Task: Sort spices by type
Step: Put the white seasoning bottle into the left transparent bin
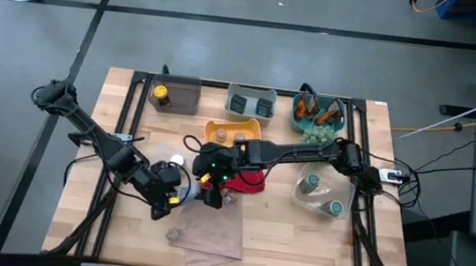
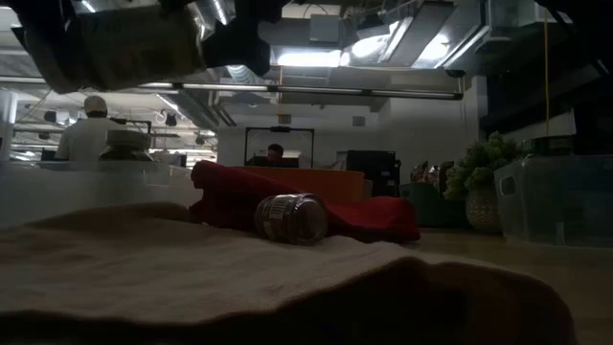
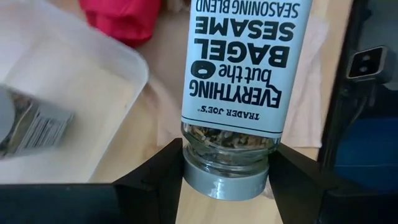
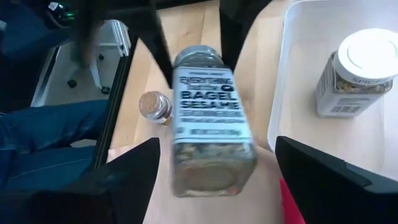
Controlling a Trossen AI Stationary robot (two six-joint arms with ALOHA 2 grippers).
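A: Where is the bagel seasoning jar [image 3: 239,93]?

B: Clamped in the left gripper [image 3: 225,171] by its grey cap end, up off the desk [image 1: 298,237]

A: And the right gripper [image 4: 214,162]?

B: Fingers wide apart, right by the jar, holding nothing

A: Will it slip?

B: Maybe. Looks like smooth glass, hard and a bit heavy. Pinch the label middle

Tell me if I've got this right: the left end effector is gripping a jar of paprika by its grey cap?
Not quite. The jar clamped by its grey cap in the left end effector is labelled Everything but the Bagel Sesame seasoning blend, not paprika. The left wrist view shows the label.
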